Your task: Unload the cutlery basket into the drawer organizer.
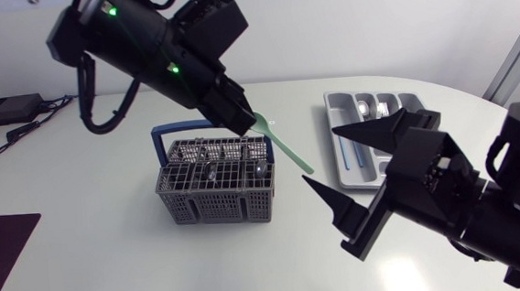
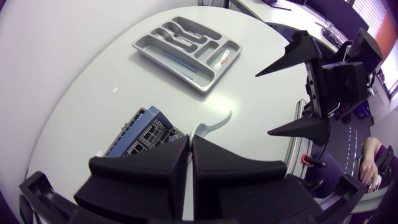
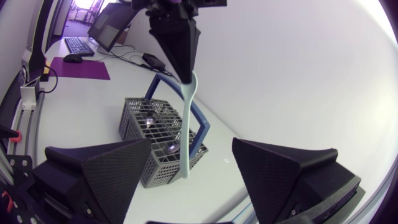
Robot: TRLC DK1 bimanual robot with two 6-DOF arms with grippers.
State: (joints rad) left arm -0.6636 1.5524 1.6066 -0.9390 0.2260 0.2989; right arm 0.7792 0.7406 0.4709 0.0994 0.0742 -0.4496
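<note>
left gripper (image 1: 240,119): clenched on a pale green utensil (image 1: 283,146), arm slanting down over the basket (image 1: 217,181)
utensil: hung slantwise between basket and organizer (image 1: 332,122)
right gripper (image 1: 320,157): fingers spread wide, empty, facing the utensil
organizer: just beyond the right gripper

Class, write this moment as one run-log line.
left gripper: shut on green utensil, by cutlery basket | right gripper: open, near drawer organizer | utensil not yet in organizer
</note>
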